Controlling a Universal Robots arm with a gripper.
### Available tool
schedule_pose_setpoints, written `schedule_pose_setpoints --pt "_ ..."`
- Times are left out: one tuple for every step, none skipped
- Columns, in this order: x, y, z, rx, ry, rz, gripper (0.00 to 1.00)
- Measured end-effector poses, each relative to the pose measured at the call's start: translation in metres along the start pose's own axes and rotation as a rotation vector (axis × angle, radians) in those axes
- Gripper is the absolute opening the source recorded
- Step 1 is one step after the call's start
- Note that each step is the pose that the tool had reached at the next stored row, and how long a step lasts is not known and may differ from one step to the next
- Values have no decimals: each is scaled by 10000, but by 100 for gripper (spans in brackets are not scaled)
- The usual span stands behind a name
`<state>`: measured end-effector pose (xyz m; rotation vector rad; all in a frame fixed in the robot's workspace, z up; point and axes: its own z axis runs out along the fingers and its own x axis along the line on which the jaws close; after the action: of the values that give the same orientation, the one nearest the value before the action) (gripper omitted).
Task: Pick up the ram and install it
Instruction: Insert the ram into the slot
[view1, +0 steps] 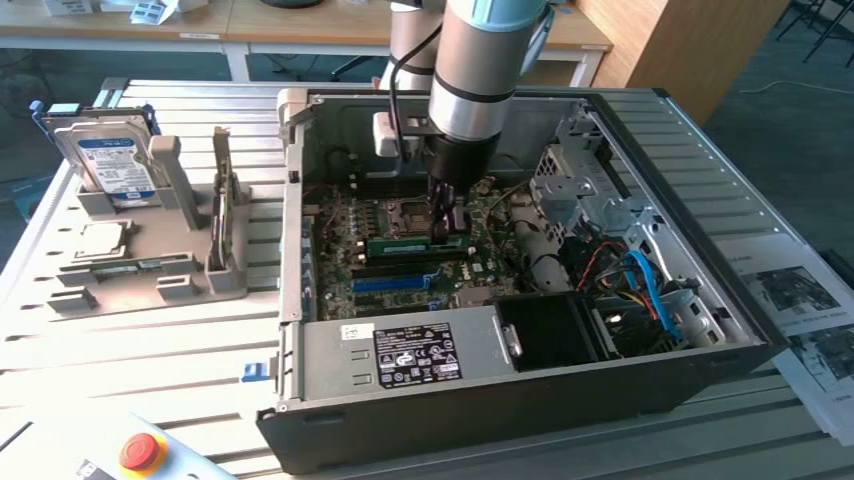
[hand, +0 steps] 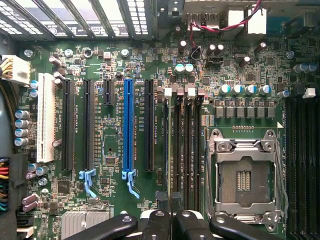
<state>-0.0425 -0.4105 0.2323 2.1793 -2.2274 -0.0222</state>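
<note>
Your open computer case (view1: 534, 410) sits on the slatted table (view1: 134, 360); its motherboard (hand: 115, 65) shows a blue slot (hand: 128, 125), a white slot (hand: 46, 117) and a bare processor socket (hand: 243, 180). At the exterior view's left, a hard drive (view1: 114, 165) stands in a grey holder (view1: 134, 290).

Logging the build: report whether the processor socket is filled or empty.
Empty. The processor socket shows bare contacts inside its metal frame, no chip seated.
</note>
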Motion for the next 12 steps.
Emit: schedule_pose_setpoints --pt "0 0 0 0 0 -1 12" --pt "0 0 0 0 0 -1 12" --pt "0 0 0 -1 0 -1 12" --pt "0 0 0 0 -1 -4 12" --pt "0 0 0 -1 0 -11 12" --pt "0 0 0 0 0 -24 12" --pt "0 0 0 -1 0 -28 12" --pt "0 0 0 0 1 -31 12" --pt "0 0 0 0 1 -31 12" --pt "0 0 0 0 1 -31 12" --pt "0 0 0 0 1 -31 12" --pt "0 0 0 0 1 -34 12"
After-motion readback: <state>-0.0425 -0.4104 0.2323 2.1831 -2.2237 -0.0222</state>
